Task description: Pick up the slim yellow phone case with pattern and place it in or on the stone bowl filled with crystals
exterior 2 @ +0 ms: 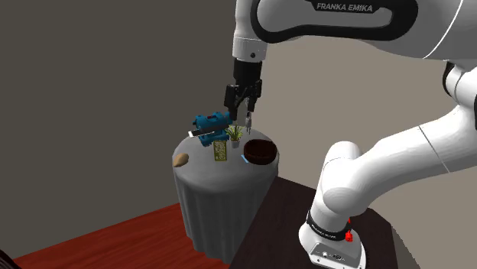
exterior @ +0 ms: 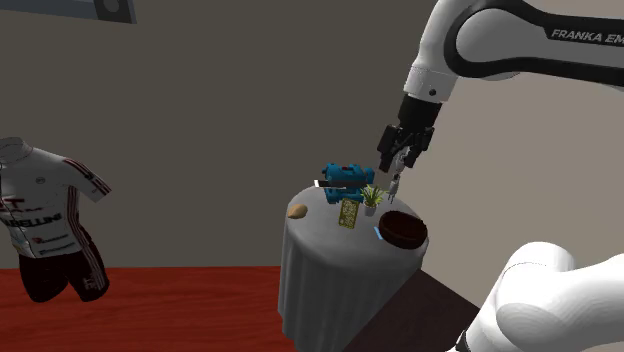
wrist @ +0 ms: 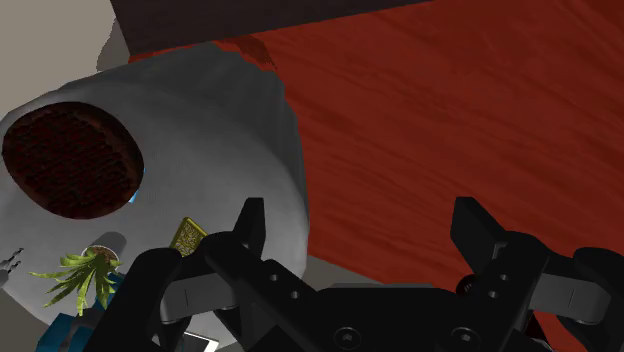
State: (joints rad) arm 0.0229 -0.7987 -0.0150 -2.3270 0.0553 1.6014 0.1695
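The yellow patterned phone case [exterior: 349,212] stands upright on the round grey table [exterior: 330,270], beside a small potted plant [exterior: 372,197]. It also shows in the second exterior view as a phone case [exterior 2: 221,150] and by my fingers as a phone case [wrist: 188,236]. The dark brown bowl [exterior: 403,229] stands at the table's edge nearest the stand, seen too as a bowl [exterior 2: 259,151] and a bowl [wrist: 70,160]. My gripper [exterior: 397,180] hangs open and empty above the plant, between the phone case and the bowl, clear of both; it appears as well as a gripper [exterior 2: 248,118] and a gripper [wrist: 362,225].
A blue tool-like object [exterior: 343,178] sits at the back of the table and a small tan lump [exterior: 297,211] at its far edge. A sports jersey on a torso [exterior: 45,220] stands at the shoulder view's left. Red wooden floor [wrist: 430,110] surrounds the table.
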